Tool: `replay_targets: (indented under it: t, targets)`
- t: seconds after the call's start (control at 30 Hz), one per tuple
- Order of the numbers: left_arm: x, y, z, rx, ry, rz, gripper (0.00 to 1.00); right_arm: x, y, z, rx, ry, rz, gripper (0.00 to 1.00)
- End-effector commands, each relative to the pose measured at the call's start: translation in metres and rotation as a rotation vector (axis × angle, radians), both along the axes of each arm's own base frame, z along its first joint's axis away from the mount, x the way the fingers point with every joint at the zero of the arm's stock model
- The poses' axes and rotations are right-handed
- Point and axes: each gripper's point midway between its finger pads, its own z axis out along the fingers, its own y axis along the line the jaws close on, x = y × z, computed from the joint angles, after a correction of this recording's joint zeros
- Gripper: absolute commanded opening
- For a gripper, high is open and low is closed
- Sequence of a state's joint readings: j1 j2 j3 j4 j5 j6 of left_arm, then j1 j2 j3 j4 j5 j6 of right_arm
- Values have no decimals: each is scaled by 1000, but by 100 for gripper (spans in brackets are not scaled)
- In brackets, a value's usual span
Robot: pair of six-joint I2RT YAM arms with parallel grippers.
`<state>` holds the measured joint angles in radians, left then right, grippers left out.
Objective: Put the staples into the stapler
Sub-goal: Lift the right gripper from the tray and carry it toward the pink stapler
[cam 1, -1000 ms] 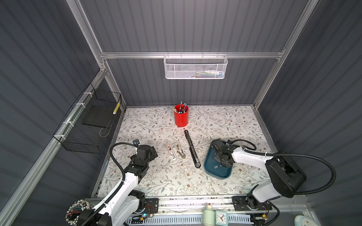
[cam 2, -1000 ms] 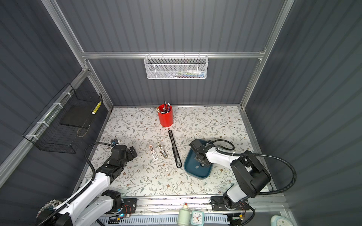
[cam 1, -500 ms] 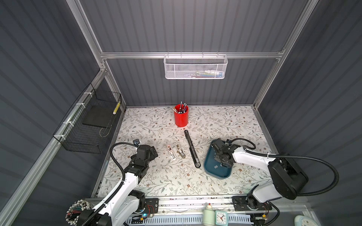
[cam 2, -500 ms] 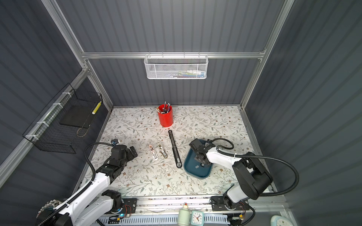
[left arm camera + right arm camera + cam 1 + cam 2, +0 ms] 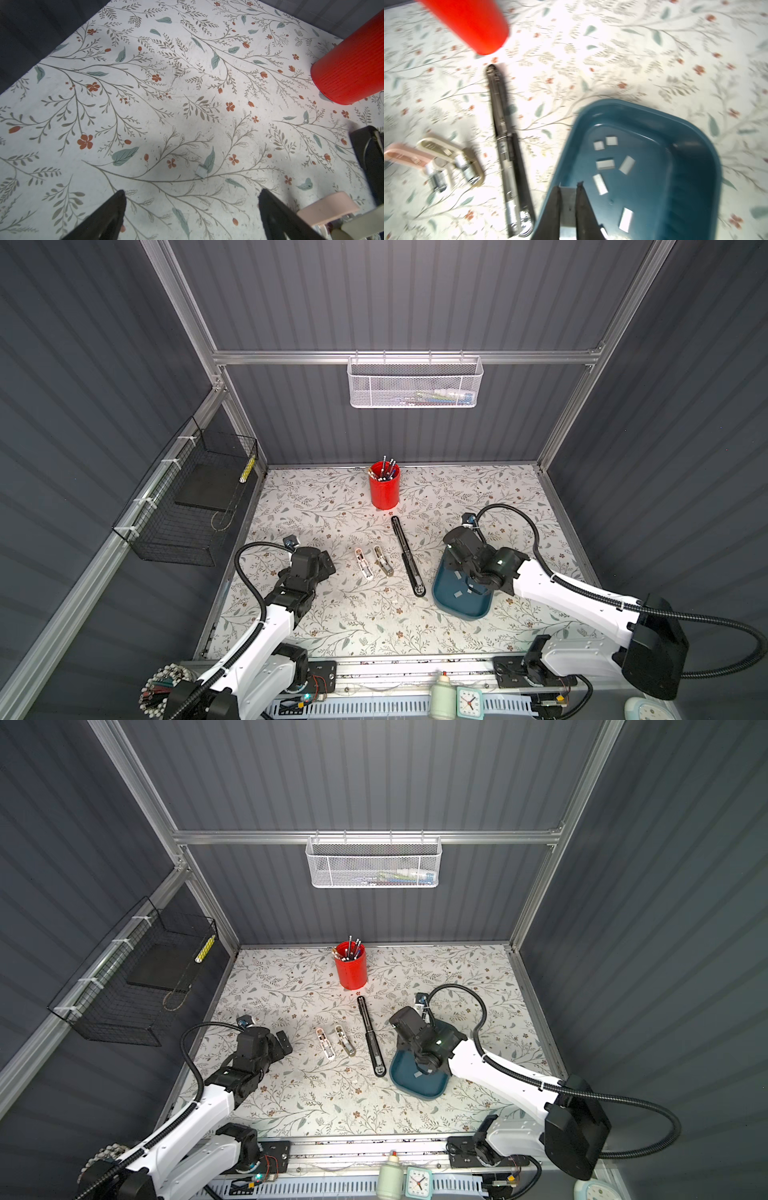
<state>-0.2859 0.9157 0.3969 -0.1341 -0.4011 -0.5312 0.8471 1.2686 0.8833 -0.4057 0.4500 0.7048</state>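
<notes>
step: staple pick-up | right tool [image 5: 568, 186] pinches one staple strip [image 5: 568, 204] over teal tray [image 5: 691, 166] | other staples [image 5: 605, 164] lie inside | left tool [image 5: 191, 194] spread | next: carry strip to open black stapler [image 5: 505, 145], tray's 9 o'clock, align with channel

A floral worktop [image 5: 332, 614] carries an upright red cup [image 5: 385, 493] near its back edge, with pens [image 5: 388, 469] standing in it. On the back wall a white mesh basket [image 5: 414, 385] hangs from a metal rail [image 5: 291, 357]. On the left wall a black wire basket [image 5: 183, 526] holds a dark flat slab [image 5: 205, 489] and a yellow stick [image 5: 247, 469]. At the front edge a pale bottle [image 5: 442, 699] stands just beside a small teal clock [image 5: 469, 702].
</notes>
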Motion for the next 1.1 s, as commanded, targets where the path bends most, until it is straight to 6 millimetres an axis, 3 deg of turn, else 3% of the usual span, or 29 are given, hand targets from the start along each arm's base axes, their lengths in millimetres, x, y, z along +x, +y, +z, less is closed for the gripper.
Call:
replay_targets:
  t: [0.0, 0.2, 0.47, 0.67, 1.07]
  targets:
    - [11, -6, 15, -44, -32, -8, 100, 7, 42, 30, 7, -154, 150, 12]
    - [12, -17, 18, -102, -30, -35, 100, -3, 111, 34, 99, -265, 298, 12]
    - [11, -24, 6, -160, 11, -31, 100, -19, 179, 10, 132, -259, 421, 13]
    - [13, -27, -6, -167, 60, -30, 100, -19, 203, -18, 147, -214, 434, 15]
    - [15, -25, -14, -158, 80, -18, 100, -15, 243, -50, 156, -189, 510, 15]
